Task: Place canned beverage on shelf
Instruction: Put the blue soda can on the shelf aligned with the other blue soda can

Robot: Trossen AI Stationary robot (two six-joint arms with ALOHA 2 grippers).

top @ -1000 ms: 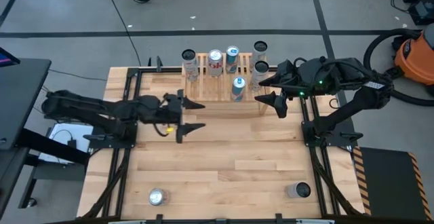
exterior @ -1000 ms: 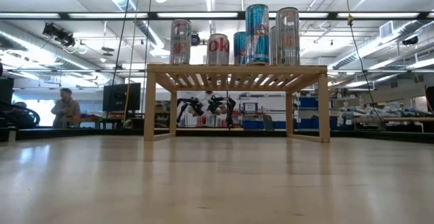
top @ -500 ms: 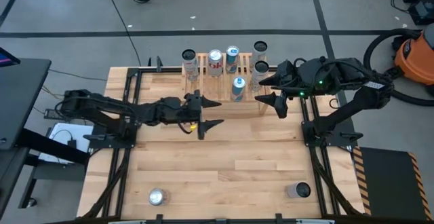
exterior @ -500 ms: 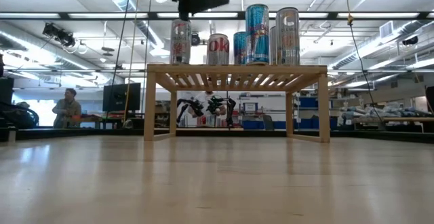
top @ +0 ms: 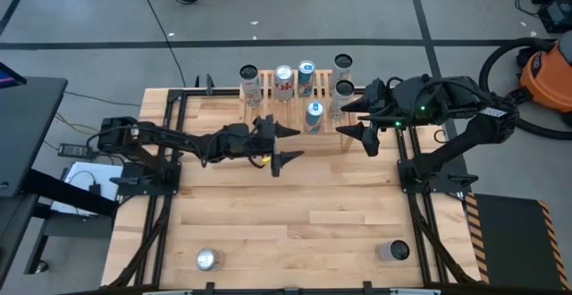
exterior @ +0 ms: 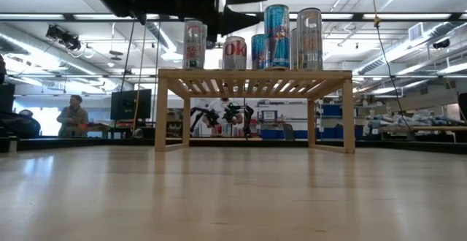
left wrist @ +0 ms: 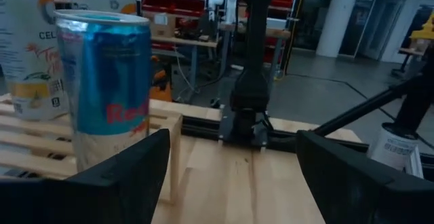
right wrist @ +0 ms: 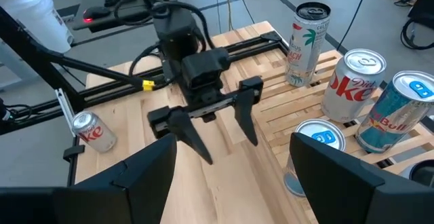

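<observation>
The light wood shelf (top: 277,116) stands at the table's far middle on its board sides, with several cans upright on its slats (exterior: 255,74). The nearest is a blue can (top: 314,110), which also shows in the left wrist view (left wrist: 108,95). My left gripper (top: 297,143) is open and empty above the table, just in front of the shelf's front edge; it shows high up in the low view (exterior: 255,5). My right gripper (top: 343,120) is open and empty at the shelf's right end.
Two loose cans stand near the table's front edge, one at the left (top: 207,259) and one at the right (top: 394,251). The wide wooden tabletop (top: 295,206) between them and the shelf is bare. Dark arm frames run along both table sides.
My left gripper has moved toward the table's right edge, from left of centre to the shelf's front, staying open and empty.
</observation>
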